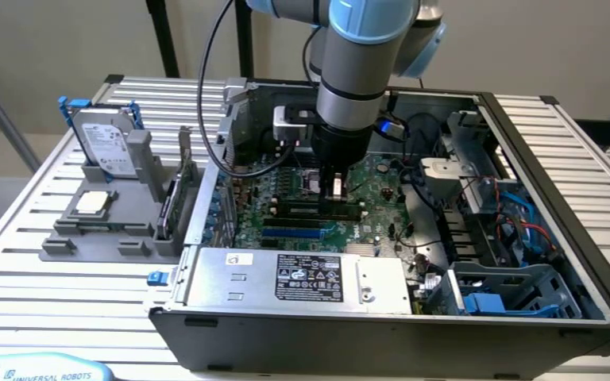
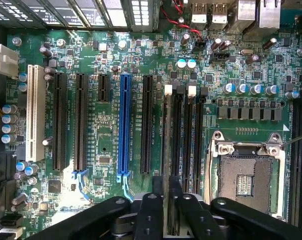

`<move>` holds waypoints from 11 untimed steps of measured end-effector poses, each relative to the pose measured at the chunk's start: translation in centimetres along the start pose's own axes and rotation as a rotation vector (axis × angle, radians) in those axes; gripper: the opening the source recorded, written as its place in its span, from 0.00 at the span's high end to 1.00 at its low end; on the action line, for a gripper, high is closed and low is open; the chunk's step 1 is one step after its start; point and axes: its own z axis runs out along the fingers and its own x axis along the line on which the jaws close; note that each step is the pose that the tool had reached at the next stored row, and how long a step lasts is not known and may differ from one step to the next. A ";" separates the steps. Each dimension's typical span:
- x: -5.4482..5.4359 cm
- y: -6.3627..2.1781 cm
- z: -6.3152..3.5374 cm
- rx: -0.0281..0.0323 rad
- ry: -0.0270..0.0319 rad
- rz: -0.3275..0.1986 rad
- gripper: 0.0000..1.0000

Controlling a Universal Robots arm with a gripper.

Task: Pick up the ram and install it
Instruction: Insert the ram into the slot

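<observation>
Over mobo (image 2: pixel 111 145) mem slots (image 2: pixel 183 130) | fingers (image 2: pixel 166 210) pinching ram (image 2: pixel 166 200) edge-on | slots flank it close, CPU socket (image 2: pixel 248 180) beside.

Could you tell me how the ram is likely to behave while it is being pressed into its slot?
The ram, a thin board held edge-on between the fingers, probably stays stiff but could tilt if pushed unevenly. Its chips suggest fragility. It looks light for its length.

arm (image 1: pixel 349 59): showing a grey metallic tube with pale blue joint caps | wrist: narrowing into a black cylinder with a white box mounted beside it | cable (image 1: pixel 212 71): black, running alongside | gripper (image 2: pixel 166 210): showing black fingers (image 2: pixel 150 215) with round screw holes and black linkage bars
</observation>
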 end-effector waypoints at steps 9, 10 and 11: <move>0.0 0.13 -2.01 0.0000 -0.0004 0.000 0.78; 0.0 0.16 -2.21 0.0001 -0.0007 0.000 0.78; 0.0 0.21 -2.34 0.0000 -0.0009 0.000 0.81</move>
